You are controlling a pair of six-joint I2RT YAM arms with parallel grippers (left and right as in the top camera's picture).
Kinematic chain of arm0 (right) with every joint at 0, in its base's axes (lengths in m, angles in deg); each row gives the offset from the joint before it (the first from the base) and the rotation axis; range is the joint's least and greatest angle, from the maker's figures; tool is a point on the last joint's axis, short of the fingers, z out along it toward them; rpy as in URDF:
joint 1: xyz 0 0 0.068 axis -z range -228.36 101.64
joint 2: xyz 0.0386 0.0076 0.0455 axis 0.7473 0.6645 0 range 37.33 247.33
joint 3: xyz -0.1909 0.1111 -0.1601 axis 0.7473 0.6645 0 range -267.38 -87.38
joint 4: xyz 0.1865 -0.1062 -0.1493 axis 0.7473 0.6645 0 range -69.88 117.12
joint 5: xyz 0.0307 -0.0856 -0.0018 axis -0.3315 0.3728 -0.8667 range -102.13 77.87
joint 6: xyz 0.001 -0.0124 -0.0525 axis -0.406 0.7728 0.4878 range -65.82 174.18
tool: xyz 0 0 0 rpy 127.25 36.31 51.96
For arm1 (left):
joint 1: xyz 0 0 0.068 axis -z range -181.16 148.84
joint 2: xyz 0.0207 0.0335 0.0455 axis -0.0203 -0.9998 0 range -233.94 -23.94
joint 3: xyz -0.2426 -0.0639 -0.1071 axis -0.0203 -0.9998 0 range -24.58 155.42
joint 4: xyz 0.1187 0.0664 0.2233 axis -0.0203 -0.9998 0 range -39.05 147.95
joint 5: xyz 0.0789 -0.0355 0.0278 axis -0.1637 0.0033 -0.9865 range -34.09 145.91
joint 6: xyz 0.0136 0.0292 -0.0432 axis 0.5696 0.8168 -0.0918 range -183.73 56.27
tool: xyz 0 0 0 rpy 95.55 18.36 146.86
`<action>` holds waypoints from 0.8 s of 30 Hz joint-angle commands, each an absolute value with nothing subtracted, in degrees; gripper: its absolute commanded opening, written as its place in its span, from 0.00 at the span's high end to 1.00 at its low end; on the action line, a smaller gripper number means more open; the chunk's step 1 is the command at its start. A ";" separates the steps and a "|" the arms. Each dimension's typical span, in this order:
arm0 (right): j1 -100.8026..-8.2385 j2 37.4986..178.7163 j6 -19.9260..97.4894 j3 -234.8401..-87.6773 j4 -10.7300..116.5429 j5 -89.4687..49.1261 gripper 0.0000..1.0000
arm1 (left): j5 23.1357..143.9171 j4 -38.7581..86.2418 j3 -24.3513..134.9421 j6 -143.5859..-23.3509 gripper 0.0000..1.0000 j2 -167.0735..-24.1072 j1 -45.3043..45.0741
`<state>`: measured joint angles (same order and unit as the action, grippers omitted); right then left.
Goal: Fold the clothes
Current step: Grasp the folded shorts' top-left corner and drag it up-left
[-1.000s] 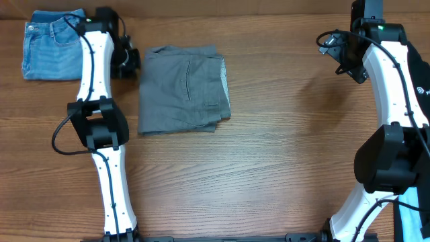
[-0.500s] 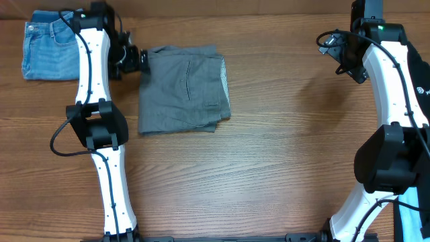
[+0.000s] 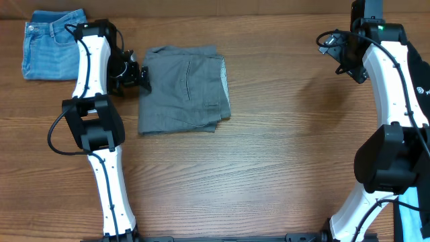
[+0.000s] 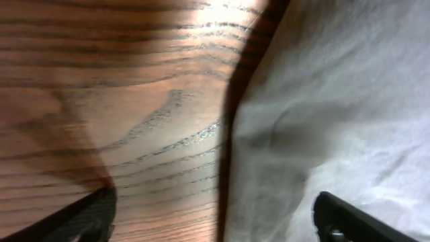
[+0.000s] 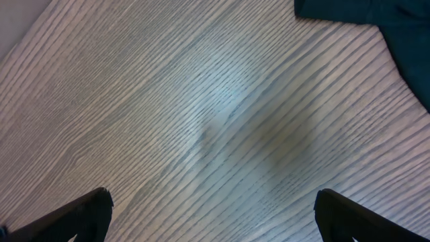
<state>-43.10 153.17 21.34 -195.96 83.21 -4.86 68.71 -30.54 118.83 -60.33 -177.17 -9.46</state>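
The clothes, grey shorts (image 3: 183, 91), lie folded flat on the wooden table (image 3: 269, 154), left of centre. My left gripper (image 3: 141, 74) is open at their left edge. In the left wrist view the left gripper (image 4: 215, 225) straddles that edge: one finger (image 4: 84, 215) is over bare wood, the other (image 4: 353, 222) over the grey shorts (image 4: 336, 114), with nothing held. My right gripper (image 3: 330, 46) hangs open at the back right, far from the shorts. The right wrist view shows the right gripper (image 5: 215, 222) above bare wood.
Folded blue jeans (image 3: 52, 44) lie at the back left corner, just behind the left arm. A dark teal cloth (image 5: 376, 20) shows at the top right of the right wrist view. Something blue (image 3: 411, 215) sits by the right arm's base.
My left gripper has opened and shifted a little toward the front along the left edge of the grey shorts. The shorts and the right arm have not moved.
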 commanded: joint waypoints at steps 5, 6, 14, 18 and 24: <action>-43.03 152.23 21.12 -197.11 83.19 -4.86 0.00 | 79.37 -29.36 112.28 -56.40 0.17 -179.51 -8.93; -43.01 152.23 21.12 -197.11 83.21 -4.86 0.00 | 79.94 -28.88 111.49 -56.40 0.17 -179.51 -8.54; -43.01 152.23 21.12 -197.11 83.21 -4.88 0.00 | 79.96 -25.43 107.12 -57.19 0.30 -179.51 -5.15; -43.01 152.23 21.12 -197.11 83.21 -4.88 0.00 | 79.92 -23.79 106.92 -57.64 0.65 -179.51 -4.48; -43.01 152.23 21.12 -197.11 83.19 -4.88 0.00 | 78.89 -22.76 107.51 -59.59 0.93 -179.51 -4.74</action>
